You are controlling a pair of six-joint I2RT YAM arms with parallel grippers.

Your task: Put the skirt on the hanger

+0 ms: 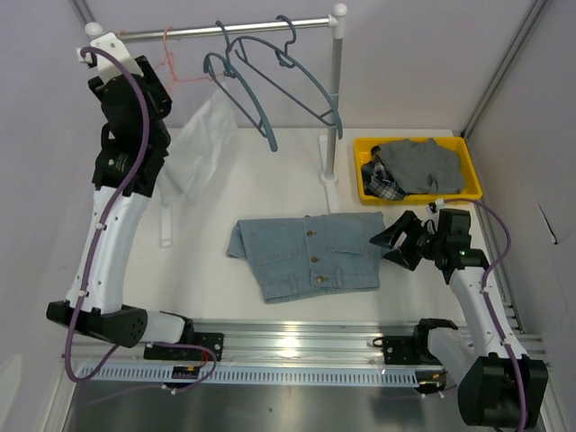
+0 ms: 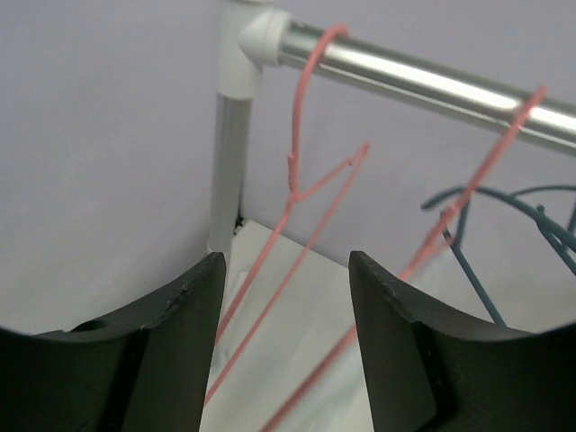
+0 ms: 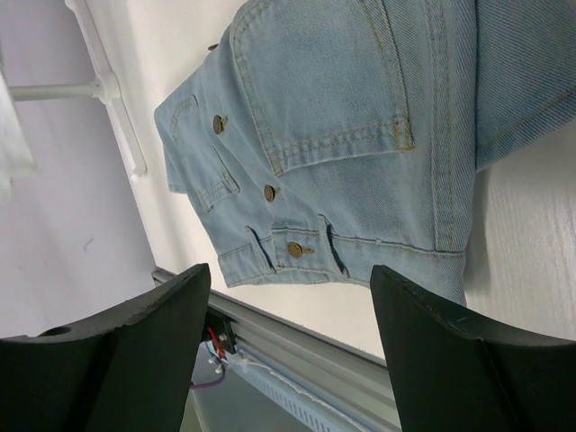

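Overhead, I see the denim skirt (image 1: pixel 306 255) lying flat on the white bench (image 1: pixel 288 180), about midway between the two arms and not on any hanger. A row of brass buttons runs down its front.

The right fingers (image 1: pixel 387 236) sit low, just beside the skirt's right edge. They are spread wide and hold nothing. In the right wrist view the skirt (image 3: pixel 360 135) fills the space beyond the two spread fingers (image 3: pixel 117 360).

The left arm reaches up to the far left end of the metal rail (image 1: pixel 225 29). The left fingers (image 2: pixel 162 342) are spread apart, and the thin wires of a pink wire hanger (image 2: pixel 306 180) show between them, hooked over the rail (image 2: pixel 432 81). I cannot tell whether the fingers touch the wire.

A pale, see-through garment (image 1: pixel 202 135) hangs below the pink hanger (image 1: pixel 171 63). Teal hangers (image 1: pixel 270 81) hang further right on the rail. A yellow bin (image 1: pixel 423 197) of folded clothes sits at the far right.
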